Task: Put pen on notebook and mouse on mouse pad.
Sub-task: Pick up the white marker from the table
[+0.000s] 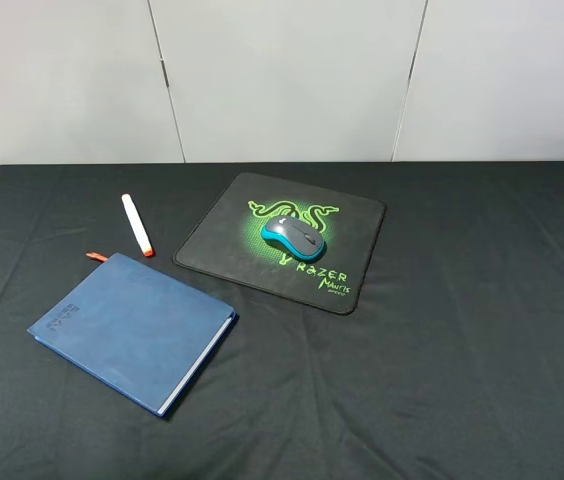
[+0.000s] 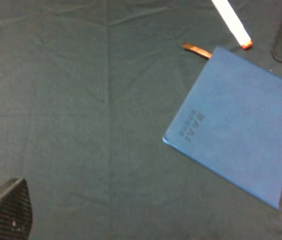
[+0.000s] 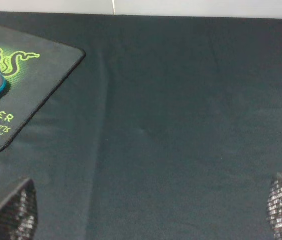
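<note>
A: We see the white pen [image 1: 137, 224], orange-tipped, on black cloth at upper left, just beyond the blue notebook [image 1: 132, 330].

B: The grey-teal mouse [image 1: 293, 238] rests on the mouse pad [image 1: 352, 225]. Both our grippers [image 2: 146, 215] [image 3: 151, 210] gape wide, empty.

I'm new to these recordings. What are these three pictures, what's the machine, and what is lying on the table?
The machine is a robot with two arms, each ending in a two-fingered gripper. One picture comes from a camera mounted high above the table; no arm shows in it. The other two come from cameras on the arms' wrists, looking past the dark mesh-patterned fingertips at the lower corners. Both the left gripper and the right gripper are open and hold nothing.

On the black cloth lie a blue notebook, a white pen with an orange end beside it, not on it, and a black mouse pad with green lettering. The grey and teal mouse already sits on the pad.
</note>
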`<state>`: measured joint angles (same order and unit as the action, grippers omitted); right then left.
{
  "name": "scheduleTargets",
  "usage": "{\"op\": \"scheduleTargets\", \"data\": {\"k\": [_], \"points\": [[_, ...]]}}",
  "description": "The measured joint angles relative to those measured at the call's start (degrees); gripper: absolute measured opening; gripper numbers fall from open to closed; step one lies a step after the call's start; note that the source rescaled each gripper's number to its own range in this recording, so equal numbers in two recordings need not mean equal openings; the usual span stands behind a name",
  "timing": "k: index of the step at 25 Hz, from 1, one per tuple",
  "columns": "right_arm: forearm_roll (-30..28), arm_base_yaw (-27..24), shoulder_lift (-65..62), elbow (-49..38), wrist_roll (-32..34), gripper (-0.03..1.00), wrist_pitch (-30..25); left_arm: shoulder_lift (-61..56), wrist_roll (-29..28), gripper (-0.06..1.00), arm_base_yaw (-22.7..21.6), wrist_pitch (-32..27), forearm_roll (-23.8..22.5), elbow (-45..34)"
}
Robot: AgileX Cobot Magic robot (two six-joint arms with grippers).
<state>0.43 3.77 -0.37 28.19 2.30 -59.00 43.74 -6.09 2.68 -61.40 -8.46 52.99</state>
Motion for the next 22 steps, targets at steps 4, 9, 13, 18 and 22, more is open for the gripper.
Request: {"op": "scheduleTargets", "data": {"k": [4,9,13,18,22], "points": [[0.0,0.0,0.0,0.0,0.0,1.00,0.0,11.1,-0.7,0.98,0.0,2.3,-0.1,4.9],[0.0,0.0,0.0,0.0,0.0,1.00,0.0,23.2,-2.9,0.98,0.0,6.6,-0.1,8.2],[0.0,0.0,0.0,0.0,0.0,1.00,0.0,31.9,-5.0,0.97,0.0,10.2,-0.1,8.5],[0.0,0.0,0.0,0.0,0.0,1.00,0.0,41.5,-5.9,0.97,0.0,15.3,2.4,8.5],[0.0,0.0,0.0,0.0,0.0,1.00,0.0,49.7,-5.9,0.97,0.0,16.7,3.8,10.8]]}}
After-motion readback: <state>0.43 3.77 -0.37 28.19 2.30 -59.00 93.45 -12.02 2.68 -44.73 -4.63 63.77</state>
